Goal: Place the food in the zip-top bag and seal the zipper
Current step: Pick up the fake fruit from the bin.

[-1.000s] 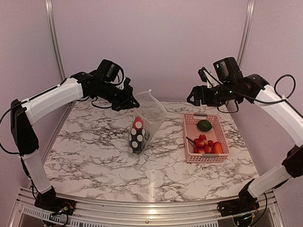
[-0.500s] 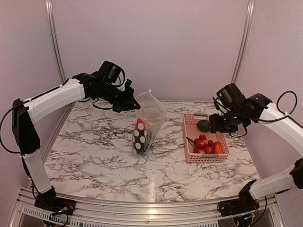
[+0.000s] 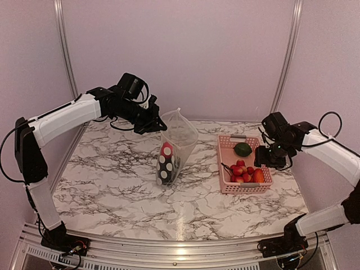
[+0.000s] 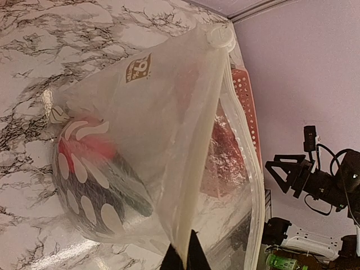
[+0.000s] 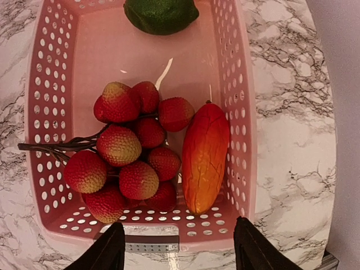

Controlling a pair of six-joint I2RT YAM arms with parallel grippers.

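The clear zip-top bag stands upright mid-table, mouth up. My left gripper is shut on its mouth edge. In the left wrist view the whitish zipper runs down into my left gripper. Low inside the bag sit red and dark shapes behind white dots. More food lies in the pink basket: a bunch of red bumpy fruits, an orange-red long piece and a green piece. My right gripper hangs open over the basket's near end, holding nothing.
The pink slotted basket stands on the marble table to the right of the bag, close to the table's right edge. Purple walls and metal frame posts stand behind and beside the table.
My right arm has swung down and to the right, from above the basket's far end to over its near end, with its jaws a little narrower. The left gripper keeps its hold on the bag.
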